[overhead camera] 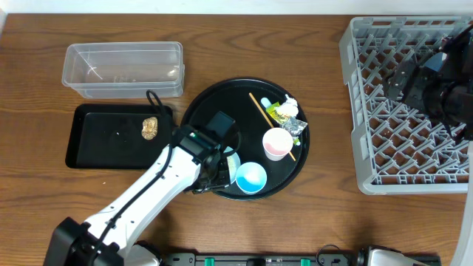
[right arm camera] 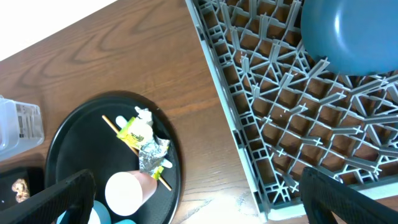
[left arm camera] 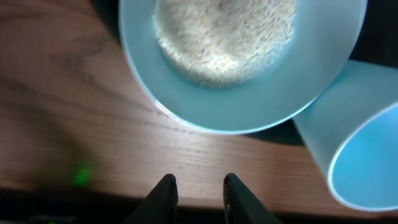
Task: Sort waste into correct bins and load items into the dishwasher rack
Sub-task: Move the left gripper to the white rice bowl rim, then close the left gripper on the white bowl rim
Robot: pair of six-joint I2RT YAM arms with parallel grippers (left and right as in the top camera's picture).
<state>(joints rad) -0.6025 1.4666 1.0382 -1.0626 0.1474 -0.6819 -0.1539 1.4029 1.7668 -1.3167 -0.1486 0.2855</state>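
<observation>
My left gripper [left arm camera: 196, 186] is open and empty, low over the wood at the front left rim of the round black tray [overhead camera: 214, 100]. Just ahead of it is a pale bowl [left arm camera: 180, 93] holding loose white rice [left arm camera: 224, 37], with the smaller light blue cup [overhead camera: 250, 177] beside it. The pink cup [overhead camera: 277, 143], stick [overhead camera: 260, 108], foil wrappers [overhead camera: 287, 117] and tissue wad [overhead camera: 290, 103] lie on the round tray. The brownish food lump [overhead camera: 150, 128] is in the shallow black tray [overhead camera: 96, 140]. My right gripper [right arm camera: 199, 205] is wide open over the rack [overhead camera: 362, 103]. The dark blue plate [right arm camera: 348, 34] stands in the rack.
The clear tub [overhead camera: 122, 66] sits at the back left, behind the shallow black tray. The rack fills the right side of the table. My left arm [overhead camera: 140, 196] stretches from the front edge to the round tray.
</observation>
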